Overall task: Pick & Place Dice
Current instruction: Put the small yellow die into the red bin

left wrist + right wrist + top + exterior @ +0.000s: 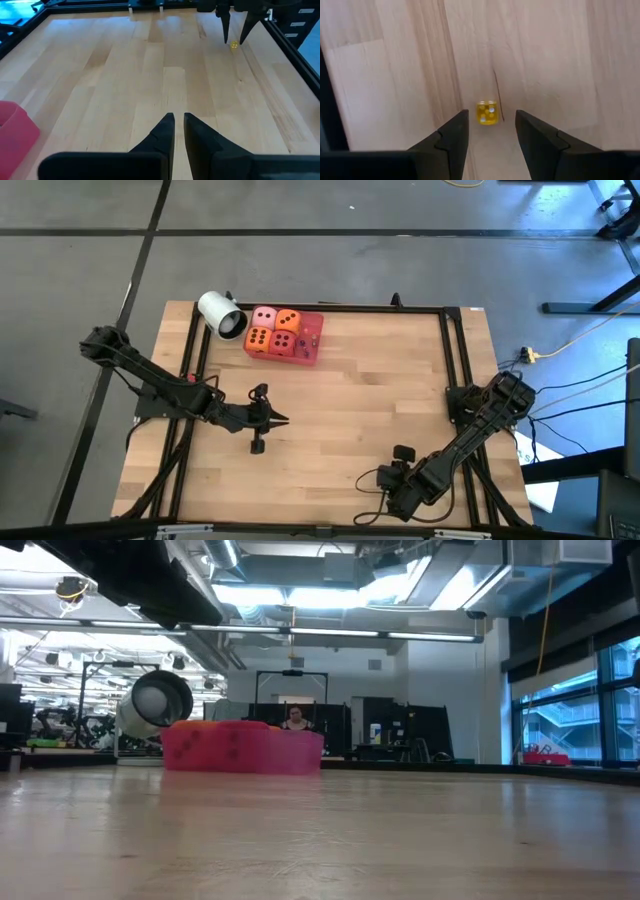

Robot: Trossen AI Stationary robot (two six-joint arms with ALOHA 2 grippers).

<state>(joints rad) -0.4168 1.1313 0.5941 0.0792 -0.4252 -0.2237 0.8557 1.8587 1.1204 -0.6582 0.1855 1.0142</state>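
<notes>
Now our right gripper (pixel 490 131) hangs open above a tiny yellow die (pixel 487 112), hard and light, best pinched by its flat sides.

Bare table (pixel 380 410) lies open between both arms; the far-left red tray (pixel 308 340) with 4 dice (pixel 273 330) obstructs.

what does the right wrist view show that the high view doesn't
Only the right wrist view shows a small yellow die with white pips on the wood, lying just ahead of the right claw, apart from both open fingers.

Only the high view shows the left claw, shut over the middle of the table, the red tray at the far edge holding four big dice, and a white cylinder lying beside it.

Both show the wooden table and the right arm's claw near the front edge.
</notes>
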